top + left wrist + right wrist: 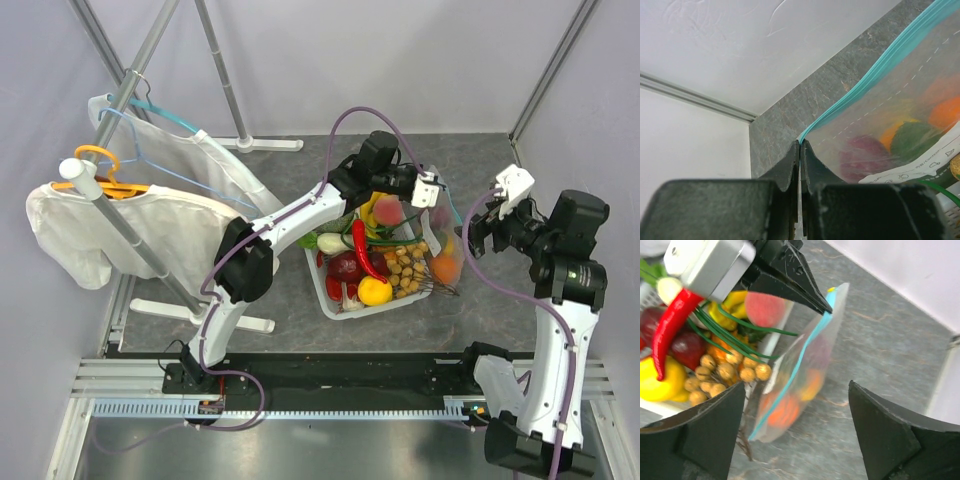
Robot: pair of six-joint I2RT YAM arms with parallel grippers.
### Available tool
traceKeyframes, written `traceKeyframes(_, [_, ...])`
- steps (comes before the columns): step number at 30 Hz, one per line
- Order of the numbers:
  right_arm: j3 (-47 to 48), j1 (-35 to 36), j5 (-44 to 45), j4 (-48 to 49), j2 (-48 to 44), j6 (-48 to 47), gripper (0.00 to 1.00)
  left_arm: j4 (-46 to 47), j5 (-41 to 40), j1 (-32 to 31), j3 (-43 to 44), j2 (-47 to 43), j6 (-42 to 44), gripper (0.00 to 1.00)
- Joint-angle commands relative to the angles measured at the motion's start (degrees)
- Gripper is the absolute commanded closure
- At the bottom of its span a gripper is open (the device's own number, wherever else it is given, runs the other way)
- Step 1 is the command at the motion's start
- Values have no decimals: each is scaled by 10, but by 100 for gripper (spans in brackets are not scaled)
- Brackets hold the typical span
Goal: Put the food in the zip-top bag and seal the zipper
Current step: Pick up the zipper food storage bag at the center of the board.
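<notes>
The clear zip-top bag (pixel 445 245) hangs beside the white tray's right side, with its lower end on the grey table. It holds an orange (pixel 785 407), a yellow-orange piece (pixel 812 382), a green lime (pixel 915 142) and a purple piece (pixel 865 155). Its teal zipper (pixel 802 360) runs along the top edge, also seen in the left wrist view (pixel 875 72). My left gripper (pixel 801 143) is shut on the zipper's far corner and shows in the top view (pixel 432 190). My right gripper (pixel 796 385) is open and empty, above the bag's near end (pixel 482 225).
The white tray (pixel 326 296) holds more toy food: a red chilli (pixel 362 250), a lemon (pixel 375 291), a peach (pixel 765 307) and tan balls (pixel 727 372). A rack with white garments (pixel 120 225) and a light-blue hanger (pixel 170 125) stands at left.
</notes>
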Motion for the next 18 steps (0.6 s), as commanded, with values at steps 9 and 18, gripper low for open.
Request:
traceKeyframes(9, [80, 1, -9, -29, 148, 102, 27, 42, 10, -10, -9, -14, -12, 98])
traceKeyframes(18, [86, 13, 4, -27, 196, 98, 37, 31, 6, -18, -22, -15, 11, 98])
